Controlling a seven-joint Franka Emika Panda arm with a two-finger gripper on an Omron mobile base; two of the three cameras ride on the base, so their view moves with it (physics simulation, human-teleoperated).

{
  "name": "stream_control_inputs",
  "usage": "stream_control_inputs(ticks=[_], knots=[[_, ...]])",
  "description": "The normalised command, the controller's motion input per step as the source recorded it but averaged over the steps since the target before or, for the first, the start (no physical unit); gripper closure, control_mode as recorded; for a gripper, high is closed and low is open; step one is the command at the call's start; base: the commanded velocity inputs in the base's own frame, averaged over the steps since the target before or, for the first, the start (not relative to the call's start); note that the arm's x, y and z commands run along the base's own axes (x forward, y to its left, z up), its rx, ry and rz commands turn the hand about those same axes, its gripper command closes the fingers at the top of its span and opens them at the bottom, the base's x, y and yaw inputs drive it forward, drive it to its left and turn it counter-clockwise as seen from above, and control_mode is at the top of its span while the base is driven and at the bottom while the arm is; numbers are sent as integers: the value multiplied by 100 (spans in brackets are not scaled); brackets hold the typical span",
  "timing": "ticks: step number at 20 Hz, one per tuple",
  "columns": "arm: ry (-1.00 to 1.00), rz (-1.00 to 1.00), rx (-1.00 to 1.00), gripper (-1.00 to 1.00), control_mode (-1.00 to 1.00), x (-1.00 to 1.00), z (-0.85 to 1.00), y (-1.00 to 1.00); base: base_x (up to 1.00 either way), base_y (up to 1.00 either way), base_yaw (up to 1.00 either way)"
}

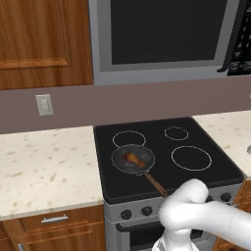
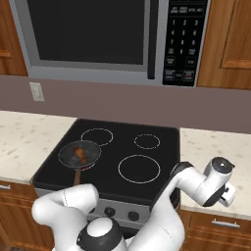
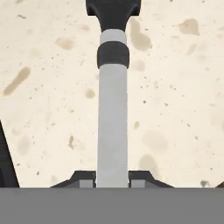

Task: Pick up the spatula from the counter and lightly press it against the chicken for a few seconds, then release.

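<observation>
Spatula (image 3: 113, 109) lies flat on the right table (image 3: 175, 87), long axis running straight away from the pincer (image 3: 113, 180), which is clamped around its handle.

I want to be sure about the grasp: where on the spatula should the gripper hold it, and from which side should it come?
Grip the spatula on its straight grey handle, clear of the dark band, from above. It lies flat on the counter, so only its two long sides are free; the gripper has its fingertips against them.
</observation>
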Motion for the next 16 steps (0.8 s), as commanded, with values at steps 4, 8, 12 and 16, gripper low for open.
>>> stream_control_inputs(ticks=[4, 8, 12, 16], knots=[[-4, 8, -2, 100, -100, -58, 54, 28, 0, 0, 0], [-2, 12, -2, 100, -100, -59, 53, 30, 0, 0, 0], [-3, 14, -7, 100, -100, -51, 48, 44, 0, 0, 0], [-1, 14, -9, 100, -100, -51, 38, 54, 0, 0, 0]])
